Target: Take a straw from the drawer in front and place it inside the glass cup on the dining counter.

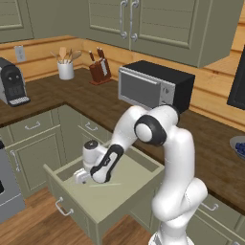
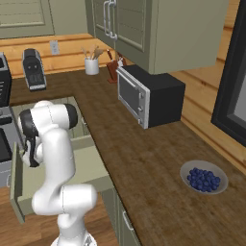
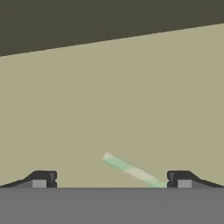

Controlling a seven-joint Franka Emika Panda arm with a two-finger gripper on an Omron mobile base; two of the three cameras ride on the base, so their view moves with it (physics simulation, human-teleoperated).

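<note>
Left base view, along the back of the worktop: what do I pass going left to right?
Coffee machine → white crock of wooden utensils → knife block → microwave → bowl of blueberries, cut off at the right edge.

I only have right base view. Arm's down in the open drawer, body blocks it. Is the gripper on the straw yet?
Observer: No. In the hand view the gripper is open, nothing held.
Operator: Straw visible?
Observer: Yes, the straw lies flat on the drawer floor, slanting between the fingertips, nearer the one on that view's right.
Operator: Anything else in the drawer?
Observer: Left base view shows just that straw beside the hand.
</note>
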